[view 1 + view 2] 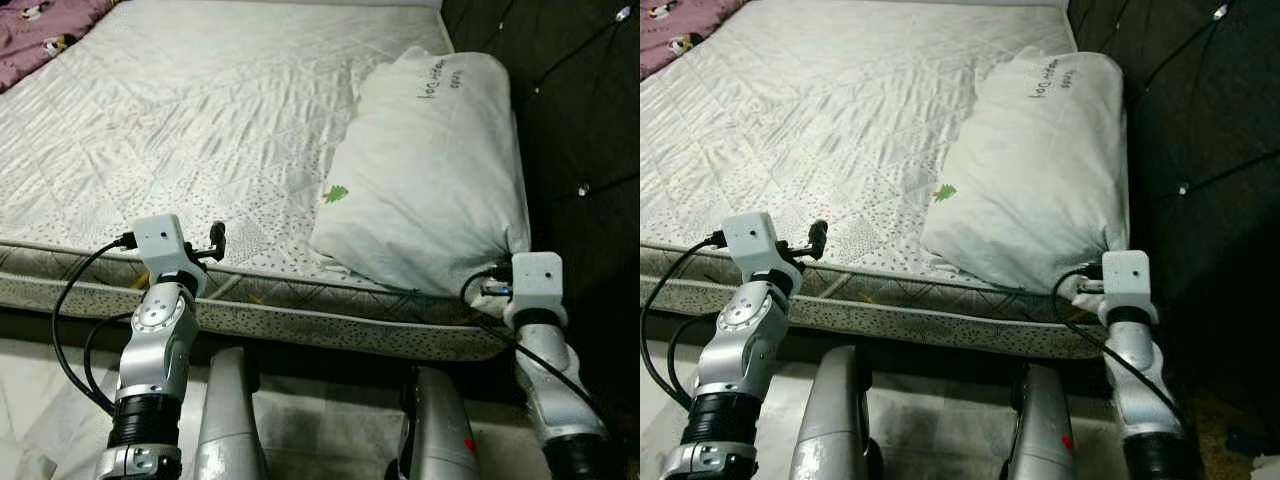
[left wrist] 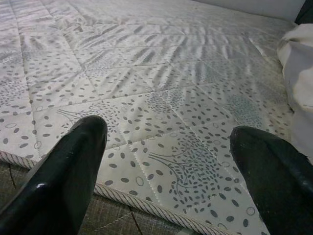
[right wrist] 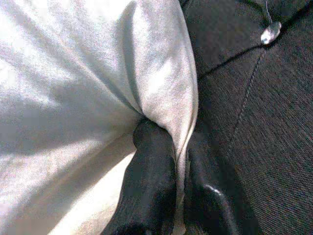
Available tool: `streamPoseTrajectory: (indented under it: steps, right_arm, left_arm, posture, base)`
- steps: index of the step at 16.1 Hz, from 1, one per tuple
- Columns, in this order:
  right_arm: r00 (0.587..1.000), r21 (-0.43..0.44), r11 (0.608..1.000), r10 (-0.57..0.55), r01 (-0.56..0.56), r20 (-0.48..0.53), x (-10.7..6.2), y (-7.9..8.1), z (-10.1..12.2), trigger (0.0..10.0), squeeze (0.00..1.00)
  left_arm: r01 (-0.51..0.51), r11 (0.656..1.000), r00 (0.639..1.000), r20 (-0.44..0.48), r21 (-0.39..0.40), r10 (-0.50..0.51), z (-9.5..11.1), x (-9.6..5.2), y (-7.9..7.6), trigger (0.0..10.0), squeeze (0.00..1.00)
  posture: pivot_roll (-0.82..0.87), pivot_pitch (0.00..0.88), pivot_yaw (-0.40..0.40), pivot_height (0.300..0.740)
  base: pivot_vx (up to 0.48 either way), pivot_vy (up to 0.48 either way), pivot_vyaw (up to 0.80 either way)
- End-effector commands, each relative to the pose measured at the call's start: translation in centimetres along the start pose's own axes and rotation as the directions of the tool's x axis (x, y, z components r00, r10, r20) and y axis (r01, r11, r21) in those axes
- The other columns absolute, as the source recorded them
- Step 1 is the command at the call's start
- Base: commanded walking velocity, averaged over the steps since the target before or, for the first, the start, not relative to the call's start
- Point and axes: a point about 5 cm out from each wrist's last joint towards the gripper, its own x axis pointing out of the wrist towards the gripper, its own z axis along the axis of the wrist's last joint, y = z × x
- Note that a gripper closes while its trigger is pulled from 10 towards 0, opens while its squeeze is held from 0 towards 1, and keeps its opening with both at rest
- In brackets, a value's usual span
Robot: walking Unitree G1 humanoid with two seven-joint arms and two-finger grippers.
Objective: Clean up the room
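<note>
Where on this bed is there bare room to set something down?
The white quilted mattress lies bare from the purple patterned blanket across to the white pillow. The headboard side is crowded: the right end effector pinches the pillow corner against the dark tufted headboard.

Two silver arms rise from the bottom of the head views — the left arm [image 1: 150, 370] in the lower left, the right arm [image 1: 550, 390] in the lower right. Each is built of rounded brushed-metal segments with black ribbed collars at the joints, and each ends in a white boxy camera housing [image 1: 160, 240] with a small dark dot on its face. The left arm carries a round silver joint cap ringed with tiny screws. Black cables [image 1: 75, 330] loop loosely off the left housing; a thinner one trails down the right arm. Two grey rounded legs [image 1: 225, 420] sit at bottom centre, one with a small red mark. The fingers [image 2: 58, 181] are glossy black — thick, rounded tips.
</note>
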Motion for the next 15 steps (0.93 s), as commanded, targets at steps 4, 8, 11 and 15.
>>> streamPoseTrajectory:
  steps: [4, 8, 11, 15]
  right_arm:
    - [0.98, 0.004, 0.981, -0.193, 0.194, -0.052, 5.2, -5.6, 2.4, 0.0, 0.0]
    - [0.978, 0.029, 0.978, -0.203, 0.204, -0.044, 7.9, -7.0, 5.9, 0.0, 0.0]
    - [0.996, 0.082, 0.994, -0.072, 0.077, -0.055, 7.8, -2.8, 5.3, 10.0, 1.0]
    - [0.998, 0.115, 0.992, -0.046, 0.051, -0.049, 6.8, 0.4, 4.3, 10.0, 1.0]
  left_arm:
    - [-0.006, 1.0, 1.0, 0.02, 0.003, 0.006, 0.5, 0.3, 0.0, 10.0, 0.0]
    - [-0.033, 0.999, 0.999, 0.031, 0.0, 0.033, 0.6, 0.3, 0.4, 10.0, 0.0]
    - [-0.043, 0.999, 0.999, 0.028, -0.006, 0.043, 0.4, 0.1, 0.5, 10.0, 0.0]
    - [-0.064, 0.998, 0.998, 0.021, 0.011, 0.064, 0.4, 0.1, 1.1, 10.0, 0.0]
  posture:
    - [0.0, 0.0, 0.007, 0.518]
    - [0.02, 0.0, -0.011, 0.518]
    - [0.03, 0.0, -0.017, 0.518]
    - [0.03, 0.0, -0.008, 0.518]
  base:
    - [0.0, 0.0, 0.0]
    - [0.0, 0.0, 0.0]
    - [0.0, 0.0, 0.0]
    - [0.0, 0.0, 0.0]
